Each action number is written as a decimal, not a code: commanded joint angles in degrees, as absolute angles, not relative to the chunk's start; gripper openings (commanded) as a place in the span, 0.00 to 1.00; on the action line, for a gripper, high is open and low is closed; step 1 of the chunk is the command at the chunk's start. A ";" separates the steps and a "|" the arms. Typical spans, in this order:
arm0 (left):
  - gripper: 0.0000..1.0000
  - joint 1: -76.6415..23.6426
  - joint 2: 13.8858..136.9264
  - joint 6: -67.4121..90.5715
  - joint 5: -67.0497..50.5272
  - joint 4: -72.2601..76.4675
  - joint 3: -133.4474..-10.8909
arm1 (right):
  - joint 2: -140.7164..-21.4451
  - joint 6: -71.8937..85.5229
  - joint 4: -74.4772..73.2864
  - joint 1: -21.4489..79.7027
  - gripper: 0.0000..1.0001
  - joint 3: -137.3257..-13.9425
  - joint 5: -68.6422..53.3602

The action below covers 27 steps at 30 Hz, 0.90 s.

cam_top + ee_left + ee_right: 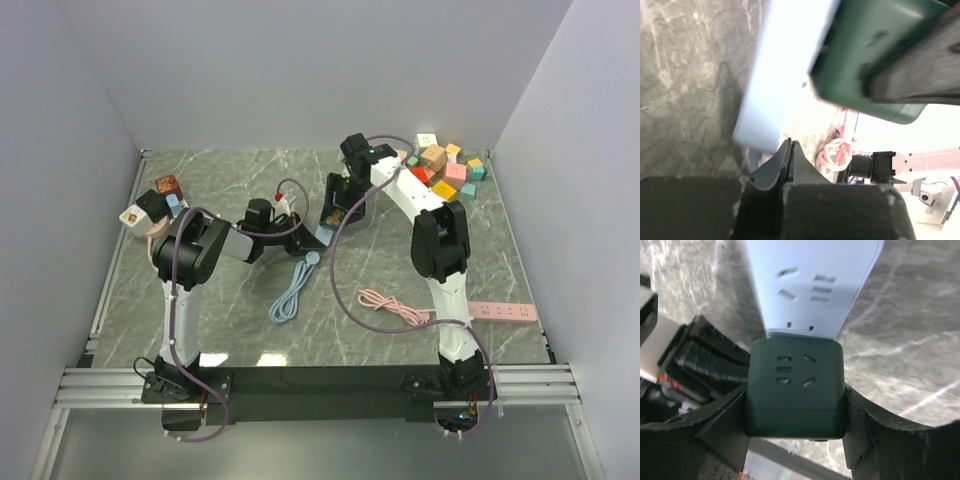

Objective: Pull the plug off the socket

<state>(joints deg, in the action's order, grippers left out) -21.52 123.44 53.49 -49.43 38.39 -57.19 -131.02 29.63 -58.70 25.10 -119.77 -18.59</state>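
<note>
A dark green cube plug (794, 390) sits in the end of a light blue socket strip (810, 285). My right gripper (795, 412) is shut on the green plug, one finger on each side. In the top view the right gripper (342, 205) hangs over the strip's end (324, 234) at table centre. In the left wrist view the strip (785, 65) and the green plug (875, 55) fill the upper frame. My left gripper (790, 150) is shut with its fingers pressed together just below the strip, nothing visible between them. It shows in the top view (270, 215) left of the strip.
The strip's blue cable (290, 297) lies coiled in front. A pink cable (393, 307) and a pink power strip (503, 312) lie at the right front. Coloured blocks (445, 170) are piled at the back right, and a few blocks (155, 205) at the left.
</note>
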 commanded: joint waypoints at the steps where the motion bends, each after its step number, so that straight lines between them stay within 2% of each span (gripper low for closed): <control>1: 0.01 -18.54 131.04 50.27 -35.77 21.62 -53.79 | -122.43 24.26 -66.53 23.21 0.00 -118.83 -28.47; 6: 0.01 -18.54 131.40 51.41 -37.34 21.36 -54.49 | -124.88 23.73 -66.44 23.47 0.00 -119.53 -27.78; 9: 0.01 -18.72 126.76 52.21 -38.41 23.29 -53.09 | -126.65 24.17 -64.79 23.47 0.00 -118.83 -26.63; 13: 0.01 -18.63 114.13 50.36 -36.92 18.21 -54.13 | -128.84 23.03 -64.07 23.47 0.00 -119.79 -27.77; 15: 0.12 -18.55 110.15 48.96 -34.91 14.25 -55.54 | -129.99 21.72 -64.07 23.38 0.00 -120.41 -29.61; 16: 0.31 -18.54 107.43 48.43 -34.02 12.85 -57.64 | -130.25 21.19 -64.07 23.38 0.00 -120.58 -29.97; 20: 0.63 -17.84 106.08 46.06 -32.43 9.32 -63.18 | -131.48 19.42 -62.33 23.38 0.00 -119.89 -34.53; 23: 0.73 -17.32 108.89 44.65 -33.22 8.18 -67.40 | -131.57 20.04 -59.69 23.47 0.00 -119.01 -36.91; 27: 0.76 -17.14 112.58 41.84 -32.87 7.39 -71.44 | -131.48 19.51 -58.45 23.55 0.00 -119.35 -38.93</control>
<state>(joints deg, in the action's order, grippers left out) -17.37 109.71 45.91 -34.11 10.72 -68.79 -131.83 20.78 -61.32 23.11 -118.54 -33.30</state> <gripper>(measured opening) 0.760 0.668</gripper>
